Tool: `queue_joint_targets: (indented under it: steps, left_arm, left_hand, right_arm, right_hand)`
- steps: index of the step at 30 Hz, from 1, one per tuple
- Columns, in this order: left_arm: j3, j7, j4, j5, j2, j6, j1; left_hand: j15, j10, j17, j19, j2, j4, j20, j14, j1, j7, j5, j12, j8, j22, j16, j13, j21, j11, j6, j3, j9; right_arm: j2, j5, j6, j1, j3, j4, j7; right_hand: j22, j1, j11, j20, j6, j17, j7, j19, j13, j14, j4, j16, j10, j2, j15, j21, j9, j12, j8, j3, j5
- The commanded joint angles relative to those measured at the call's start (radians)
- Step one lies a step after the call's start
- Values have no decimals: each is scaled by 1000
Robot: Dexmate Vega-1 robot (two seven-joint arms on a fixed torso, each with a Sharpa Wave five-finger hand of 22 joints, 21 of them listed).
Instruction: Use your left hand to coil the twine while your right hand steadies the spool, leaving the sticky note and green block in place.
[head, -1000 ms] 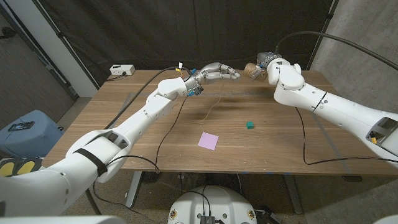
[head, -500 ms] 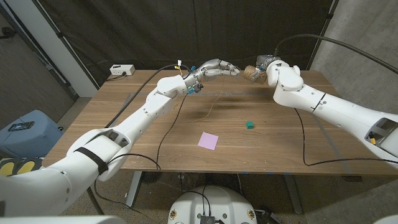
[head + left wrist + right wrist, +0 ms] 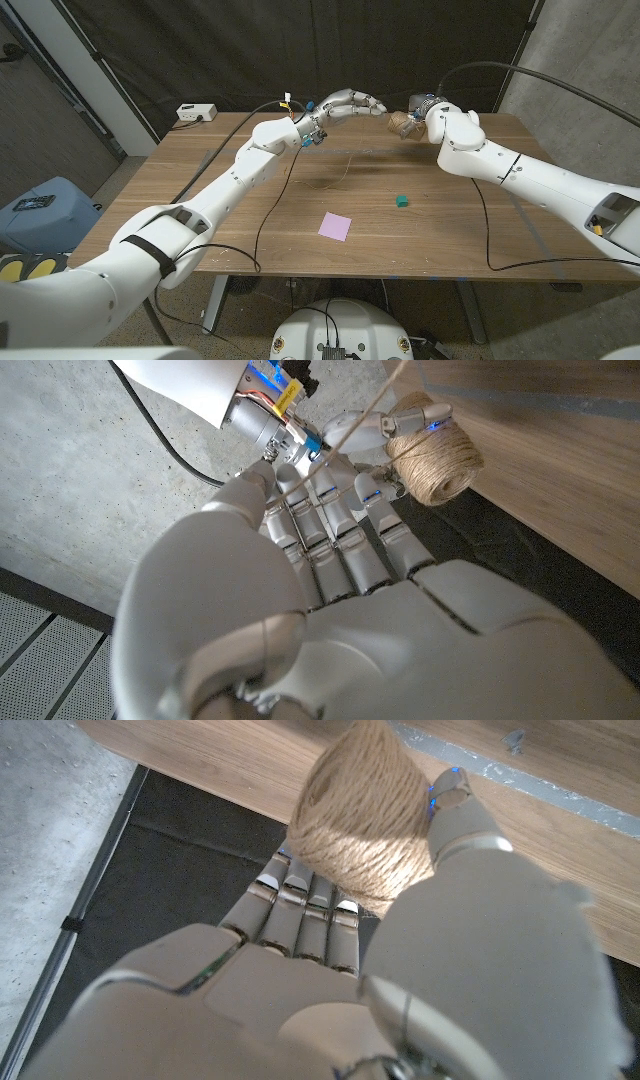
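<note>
We see both arms raised over the far side of the wooden desk [image 3: 250, 210]. Our right hand [image 3: 418, 108] grasps the twine spool [image 3: 403, 121], fingers wrapped behind it and thumb over its side, which we judge keeps it steady in the air while the cord is wound. Our left hand [image 3: 350, 105] reaches toward the spool with fingers extended, and a strand of twine [image 3: 365, 405] runs across its fingers up to the spool; whether the fingers pinch the strand we cannot tell. The head view adds what the wrist views lack: loose twine trailing down onto the desk below the hands, and the pink sticky note [image 3: 335, 226] and green block [image 3: 401, 201] lying well apart from the hands, nearer us. The right wrist view gives the grip on the spool closely; the left wrist view shows the strand's path.
</note>
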State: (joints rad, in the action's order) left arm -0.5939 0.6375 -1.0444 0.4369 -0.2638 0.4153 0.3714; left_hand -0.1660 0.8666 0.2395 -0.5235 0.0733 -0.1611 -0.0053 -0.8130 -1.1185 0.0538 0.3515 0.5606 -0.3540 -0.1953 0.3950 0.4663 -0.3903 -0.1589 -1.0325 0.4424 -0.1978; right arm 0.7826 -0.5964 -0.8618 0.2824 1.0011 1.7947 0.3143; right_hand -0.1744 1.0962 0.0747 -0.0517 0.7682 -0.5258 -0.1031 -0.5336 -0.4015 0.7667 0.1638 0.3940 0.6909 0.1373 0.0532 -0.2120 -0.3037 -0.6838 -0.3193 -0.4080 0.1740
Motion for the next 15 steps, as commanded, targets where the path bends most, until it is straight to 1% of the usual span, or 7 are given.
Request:
queue_joint_targets:
  steps: [1,10,11,15]
  left_arm:
    - [9,1,23,-5,10,16,-21]
    - [11,7,50,-9,23,35,-44]
    - [11,5,52,-10,24,37,-46]
    - [12,4,63,-12,29,45,-52]
  left_hand:
    - [-2,9,4,0,6,-1,-5,-5,0,0,7,-6,2,-2,-2,5,-8,-2,-3,2,-4]
    - [0,9,5,0,6,0,-5,-6,1,1,8,-9,2,-1,-2,8,-10,-3,-4,1,-4]
    - [0,10,5,0,5,0,-4,-6,2,2,8,-9,3,-1,-3,8,-10,-6,-4,1,-4]
    - [-1,10,5,1,5,-1,-5,-6,1,2,10,-10,3,-1,-4,10,-11,-5,-4,1,-4]
  right_arm:
    - [-7,12,9,10,1,2,-3]
    - [-9,16,20,15,5,5,-4]
    - [-10,15,18,15,6,5,-4]
    - [-6,13,19,17,7,12,-3]
  right_hand:
    - [-3,100,-169,-8,172,-3,156,-12,-3,39,-4,-1,180,-126,169,0,-5,-3,-9,1,4]
    - [-3,102,-169,-9,174,-4,157,-12,-3,42,-3,-2,182,-126,171,1,-4,-3,-10,3,5]
    - [-3,102,-177,-9,175,-5,157,-12,-2,43,-3,-2,184,-126,171,1,-4,-3,-9,5,4]
    - [-3,103,-174,-9,174,-6,158,-12,-5,43,-4,-3,183,-128,170,1,-4,-3,-9,6,4]
